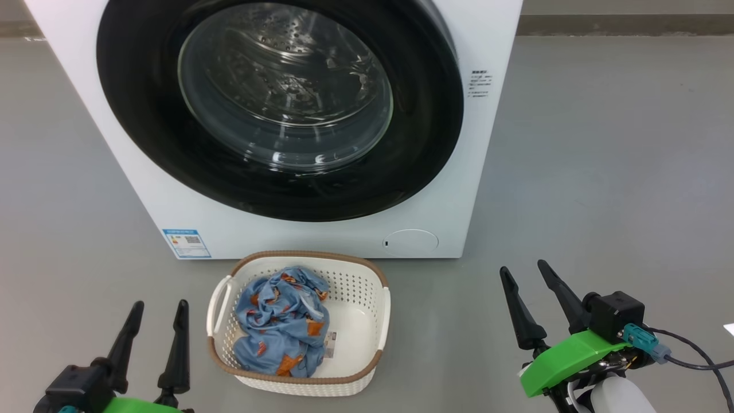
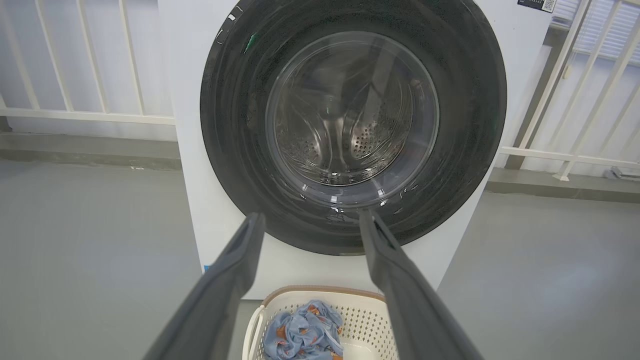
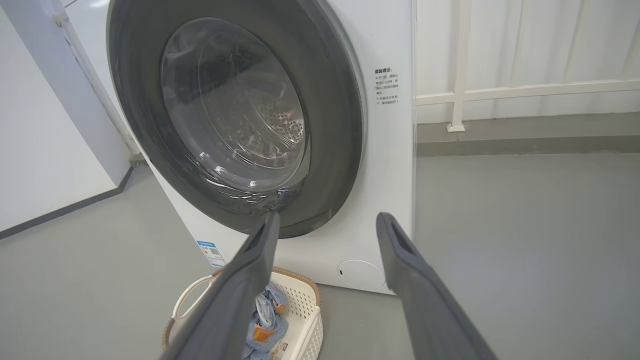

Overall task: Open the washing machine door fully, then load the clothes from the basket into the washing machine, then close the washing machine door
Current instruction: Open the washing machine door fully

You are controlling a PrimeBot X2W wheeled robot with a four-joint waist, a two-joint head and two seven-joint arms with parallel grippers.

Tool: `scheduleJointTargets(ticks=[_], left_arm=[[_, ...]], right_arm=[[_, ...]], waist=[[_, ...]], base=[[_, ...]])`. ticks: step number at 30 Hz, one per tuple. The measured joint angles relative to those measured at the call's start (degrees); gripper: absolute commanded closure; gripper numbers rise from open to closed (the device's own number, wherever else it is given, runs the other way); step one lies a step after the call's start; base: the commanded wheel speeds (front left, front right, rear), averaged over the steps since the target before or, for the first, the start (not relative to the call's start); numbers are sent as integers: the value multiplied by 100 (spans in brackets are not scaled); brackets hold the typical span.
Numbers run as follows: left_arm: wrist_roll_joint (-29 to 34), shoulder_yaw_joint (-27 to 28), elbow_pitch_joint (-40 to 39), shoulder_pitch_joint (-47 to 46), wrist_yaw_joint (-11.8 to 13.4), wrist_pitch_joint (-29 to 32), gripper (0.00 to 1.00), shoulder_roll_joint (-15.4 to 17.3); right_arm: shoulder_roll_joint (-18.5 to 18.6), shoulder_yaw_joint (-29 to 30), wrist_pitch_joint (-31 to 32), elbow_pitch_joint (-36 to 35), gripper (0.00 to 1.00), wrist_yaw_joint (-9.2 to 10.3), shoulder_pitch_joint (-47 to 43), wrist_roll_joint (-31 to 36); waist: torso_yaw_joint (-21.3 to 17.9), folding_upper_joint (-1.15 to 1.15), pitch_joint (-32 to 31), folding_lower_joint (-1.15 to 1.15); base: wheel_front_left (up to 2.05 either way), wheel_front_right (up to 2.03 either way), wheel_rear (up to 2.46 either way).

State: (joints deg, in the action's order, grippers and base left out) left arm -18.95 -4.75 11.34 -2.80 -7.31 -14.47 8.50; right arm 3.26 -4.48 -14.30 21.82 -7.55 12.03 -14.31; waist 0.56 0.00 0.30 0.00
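Door [image 1: 143,115] shut, seemingly latched; clothes [image 1: 281,327] in basket [image 1: 309,254]. You have every step left. Both jaws open, empty.

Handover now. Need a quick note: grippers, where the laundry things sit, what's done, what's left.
Left gripper: open, empty, low to the left of the basket.
Right gripper: open, empty, low to the right of the basket.
Washing machine door looks shut on the washing machine. Light blue garment lies bunched in the basket, which stands on the floor in front of the machine.
Done: nothing yet.
Left: open the door fully, load the garment, close the door.
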Motion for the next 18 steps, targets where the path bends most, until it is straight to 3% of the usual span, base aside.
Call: scheduleJointTargets(ticks=[18], left_arm=[[-89,-27,1,0,0,0,0,13]], right_arm=[[-4,15,0,48,0,0,4,-13]], waist=[[11,0,-14,0]], base=[[5,5,-9]])
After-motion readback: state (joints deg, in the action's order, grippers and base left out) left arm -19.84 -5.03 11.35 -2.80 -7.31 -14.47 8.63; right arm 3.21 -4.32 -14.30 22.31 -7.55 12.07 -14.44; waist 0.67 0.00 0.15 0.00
